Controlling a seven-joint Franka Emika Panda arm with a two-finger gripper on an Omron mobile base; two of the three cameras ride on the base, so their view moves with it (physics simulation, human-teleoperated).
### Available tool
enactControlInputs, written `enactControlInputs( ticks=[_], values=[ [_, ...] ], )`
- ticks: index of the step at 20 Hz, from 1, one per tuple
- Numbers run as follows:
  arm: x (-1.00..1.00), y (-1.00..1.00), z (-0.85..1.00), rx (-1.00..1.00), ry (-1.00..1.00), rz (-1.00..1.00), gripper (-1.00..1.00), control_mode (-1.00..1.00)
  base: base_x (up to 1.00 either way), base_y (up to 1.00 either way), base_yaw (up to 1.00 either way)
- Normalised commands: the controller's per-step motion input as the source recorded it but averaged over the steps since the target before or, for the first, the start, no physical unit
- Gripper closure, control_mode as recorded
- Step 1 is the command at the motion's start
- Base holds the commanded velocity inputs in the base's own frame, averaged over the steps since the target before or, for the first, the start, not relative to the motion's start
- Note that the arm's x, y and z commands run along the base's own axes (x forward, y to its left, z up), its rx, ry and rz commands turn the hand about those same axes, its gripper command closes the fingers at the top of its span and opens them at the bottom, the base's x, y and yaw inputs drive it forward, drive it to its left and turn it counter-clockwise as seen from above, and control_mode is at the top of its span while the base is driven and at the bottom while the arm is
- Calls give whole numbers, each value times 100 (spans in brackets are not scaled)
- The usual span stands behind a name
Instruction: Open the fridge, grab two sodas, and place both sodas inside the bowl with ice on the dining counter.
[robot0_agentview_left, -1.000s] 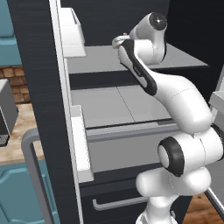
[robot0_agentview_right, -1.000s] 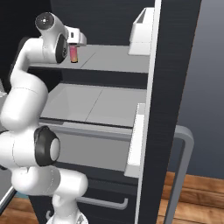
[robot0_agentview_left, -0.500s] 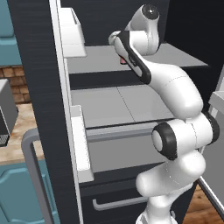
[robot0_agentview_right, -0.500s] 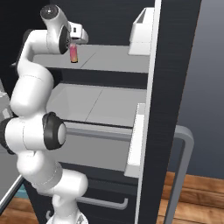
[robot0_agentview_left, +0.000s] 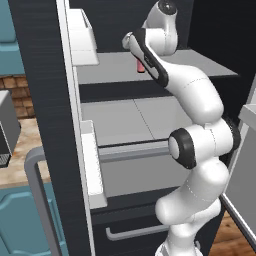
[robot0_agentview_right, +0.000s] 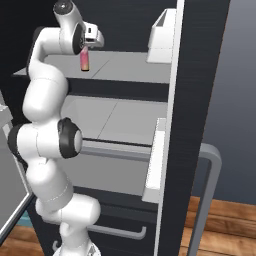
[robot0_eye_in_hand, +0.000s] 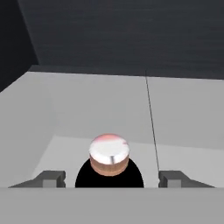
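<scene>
Soda in a slim pink-red bottle (robot0_agentview_right: 85, 61) stands upright on the upper grey shelf (robot0_agentview_right: 130, 67) of the open black fridge (robot0_agentview_right: 197, 75), near the shelf's middle in the right base view. From the hand camera its pale round top (robot0_eye_in_hand: 109, 149) sits between the gripper (robot0_eye_in_hand: 110, 178) fingertips (robot0_eye_in_hand: 50, 178), which are spread wide on either side, not touching it. It is likely light, rigid and smooth, so slippery and easy to tip; a hold around the mid-body looks safest. No label or writing is readable. The white arm (robot0_agentview_left: 192, 95) reaches up into the fridge.
</scene>
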Motion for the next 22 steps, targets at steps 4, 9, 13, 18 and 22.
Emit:
enactControlInputs(
  ticks=[4,9,13,18,22],
  values=[
    [5,0,-5,0,3,1,100,-100,0,0,0],
    [0,0,0,0,0,0,100,-100,0,0,0],
    [-2,0,0,0,0,0,100,-100,0,0,0],
    [-18,0,0,0,-4,0,100,-100,0,0,0],
    [-67,-1,-12,0,-19,0,100,-100,0,0,0]
  ],
)
